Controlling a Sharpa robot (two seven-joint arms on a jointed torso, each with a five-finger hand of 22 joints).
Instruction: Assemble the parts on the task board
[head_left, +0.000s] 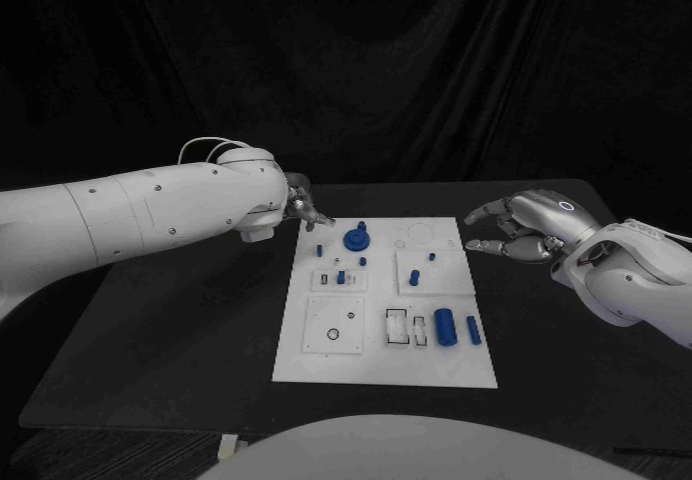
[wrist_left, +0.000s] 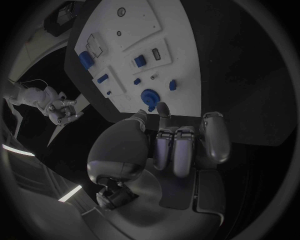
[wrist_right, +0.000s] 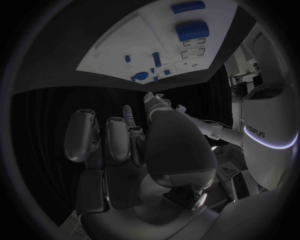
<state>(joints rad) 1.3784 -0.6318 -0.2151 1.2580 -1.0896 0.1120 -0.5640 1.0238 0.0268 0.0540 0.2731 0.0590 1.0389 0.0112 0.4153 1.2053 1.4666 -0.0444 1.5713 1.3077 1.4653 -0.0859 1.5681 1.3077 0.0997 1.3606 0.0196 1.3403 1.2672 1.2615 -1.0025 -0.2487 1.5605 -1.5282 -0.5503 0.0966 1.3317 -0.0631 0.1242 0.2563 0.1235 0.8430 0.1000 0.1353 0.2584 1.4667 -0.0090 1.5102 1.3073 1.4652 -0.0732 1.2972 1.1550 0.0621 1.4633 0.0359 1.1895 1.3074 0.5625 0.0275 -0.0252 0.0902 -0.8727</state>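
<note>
Partly, the left hand (head_left: 303, 210) hides behind its own arm.

The left hand (head_left: 303, 208) is mostly hidden behind its own white arm; its fingertips are clear of the task board (head_left: 387, 370).

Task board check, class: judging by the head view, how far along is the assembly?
Early to midway. Done: a blue gear and small blue pegs seem to stand on the task board. In hand: nothing; the left hand hovers at the board's far left corner, the right hand off its right edge. Left: the large blue cylinder and the thinner one lie loose, and a round hole stays open.
</note>
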